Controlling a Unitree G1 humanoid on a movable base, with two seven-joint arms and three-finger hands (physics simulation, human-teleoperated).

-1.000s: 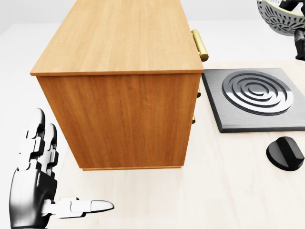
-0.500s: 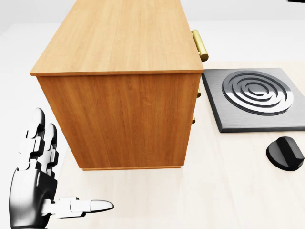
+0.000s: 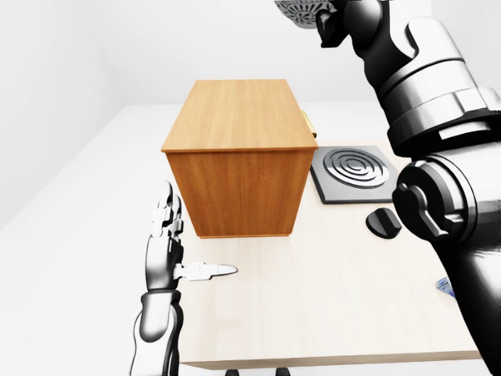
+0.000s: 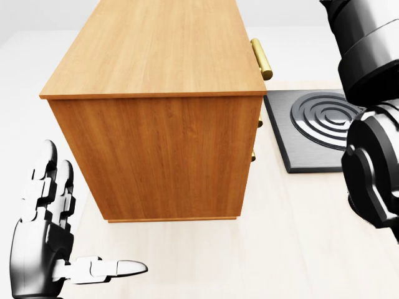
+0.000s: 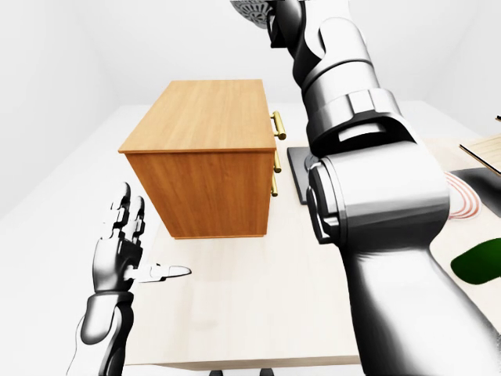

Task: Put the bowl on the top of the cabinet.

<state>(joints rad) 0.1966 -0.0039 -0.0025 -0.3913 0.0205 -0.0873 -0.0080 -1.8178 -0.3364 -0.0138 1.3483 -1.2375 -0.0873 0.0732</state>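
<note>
The wooden cabinet (image 4: 159, 47) stands on the pale table, its flat top bare. High above it, at the top edge of the left-eye view, hangs the patterned grey bowl (image 3: 300, 9), only its underside showing. My right hand (image 3: 327, 22) grips its rim, the arm reaching up from the right. In the head view the bowl is out of frame and the right arm fills the right side. My left hand (image 4: 84, 221) is open with fingers spread, low at the left beside the cabinet, touching nothing.
A dark burner plate (image 3: 351, 168) with ringed coil lies right of the cabinet, a black knob (image 3: 383, 223) below it. Gold drawer handles (image 4: 262, 59) stick out toward the burner. A green object (image 5: 477, 262) and a red-ringed plate (image 5: 463, 196) sit far right.
The bowl rose out of the head view's top right. My right arm has swung in and now covers that view's right side, hiding the knob. The left hand stayed put.
</note>
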